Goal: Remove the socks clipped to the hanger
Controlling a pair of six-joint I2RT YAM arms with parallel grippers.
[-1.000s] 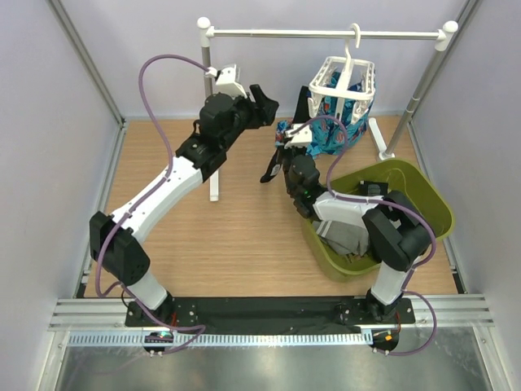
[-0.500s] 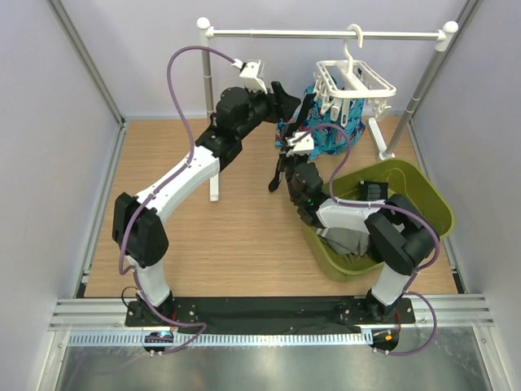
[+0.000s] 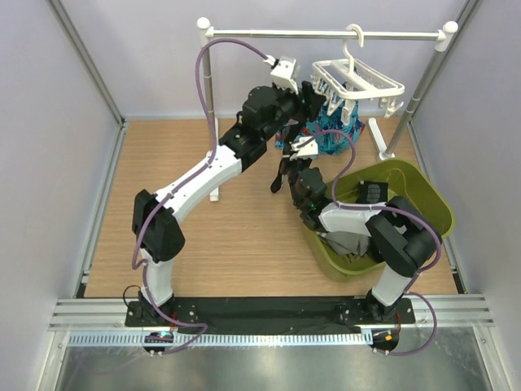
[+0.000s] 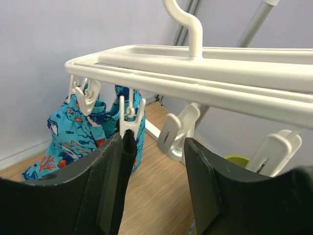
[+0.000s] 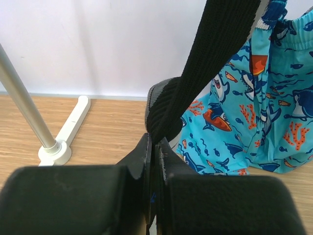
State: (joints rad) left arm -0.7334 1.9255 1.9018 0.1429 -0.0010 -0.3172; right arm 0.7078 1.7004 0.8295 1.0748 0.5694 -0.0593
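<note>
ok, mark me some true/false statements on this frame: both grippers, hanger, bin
1. The right gripper is shut on a black sock. True.
2. The left gripper is shut on the blue patterned cloth. False: it is open, with its fingers on either side of a peg under the hanger.
3. The hanger hangs by its hook from the rail. True.
4. The green bin holds nothing. False: grey socks lie in it.
</note>
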